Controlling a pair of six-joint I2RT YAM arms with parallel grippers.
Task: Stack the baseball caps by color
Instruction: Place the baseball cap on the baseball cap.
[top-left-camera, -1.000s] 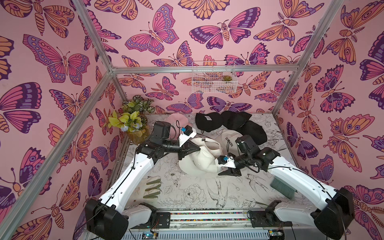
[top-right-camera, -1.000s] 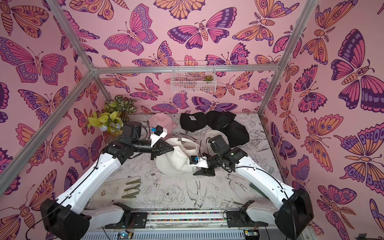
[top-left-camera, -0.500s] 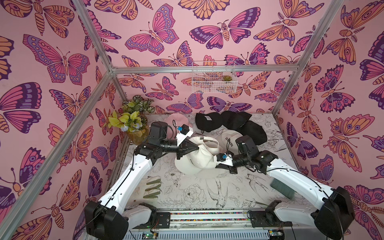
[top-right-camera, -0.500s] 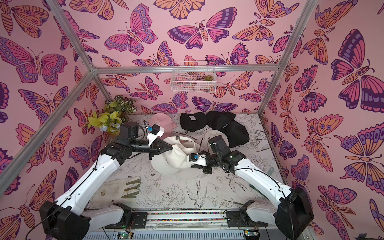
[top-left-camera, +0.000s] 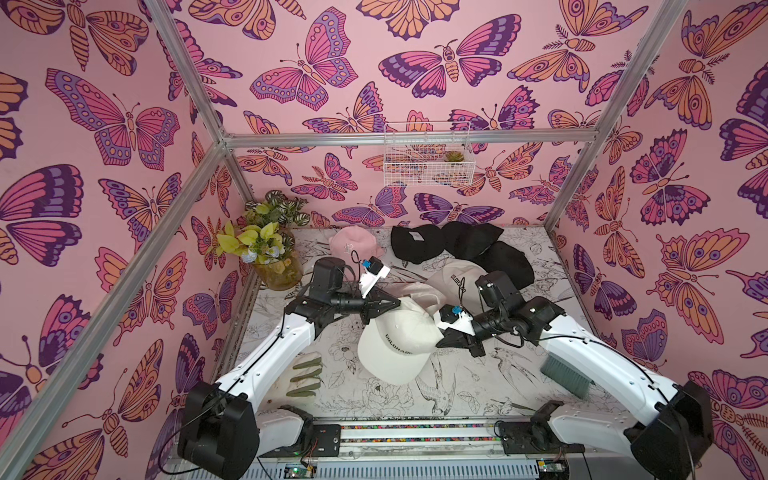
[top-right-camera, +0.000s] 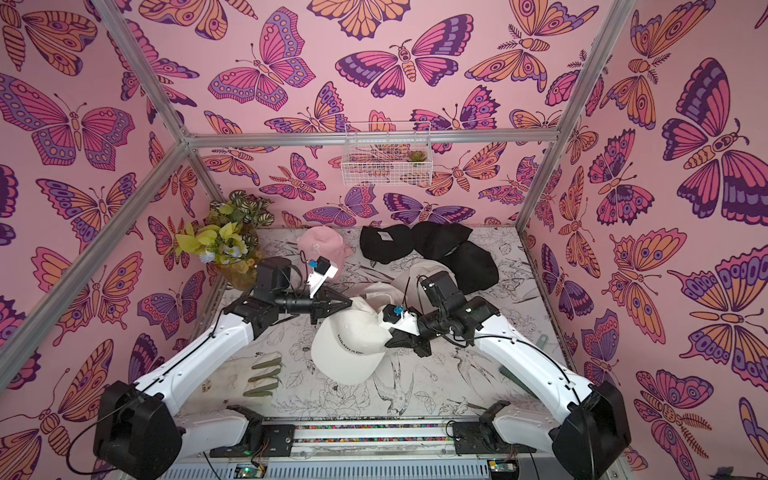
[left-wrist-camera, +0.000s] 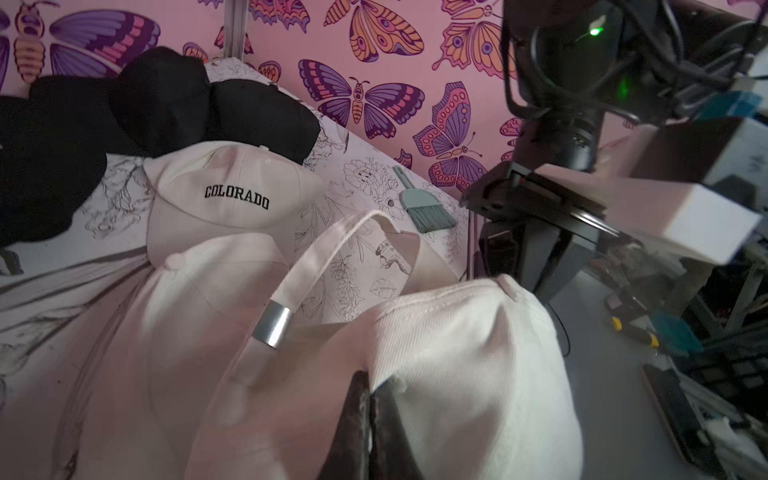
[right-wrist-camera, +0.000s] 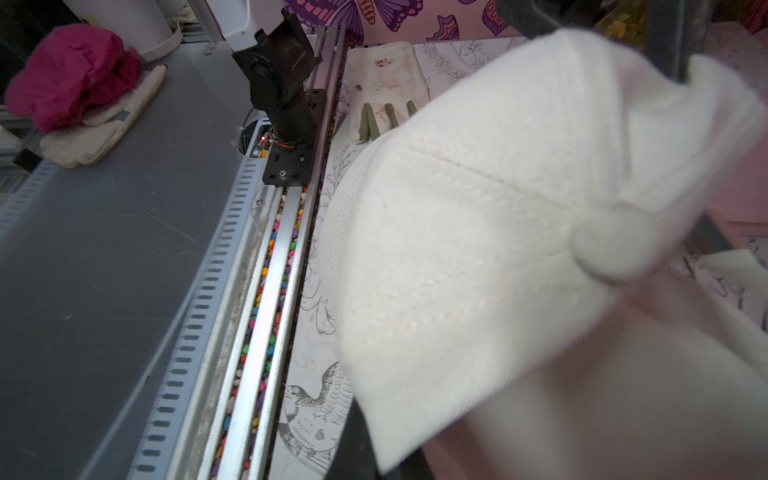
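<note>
Both claws are clamped shut on the same cream COLORADO cap (top-left-camera: 399, 338): left claw (top-left-camera: 395, 306) on its back edge, right claw (top-left-camera: 441, 341) on its side. Just past them sit two more cream caps (top-left-camera: 455, 279), with the black caps (top-left-camera: 469, 241) and a pink cap (top-left-camera: 353, 247) farther back.

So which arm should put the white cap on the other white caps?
Probably the left. The left gripper and right gripper are both shut on the white cap, but the left one pinches the edge right beside the other white caps, while the right arm partly hides them.
</note>
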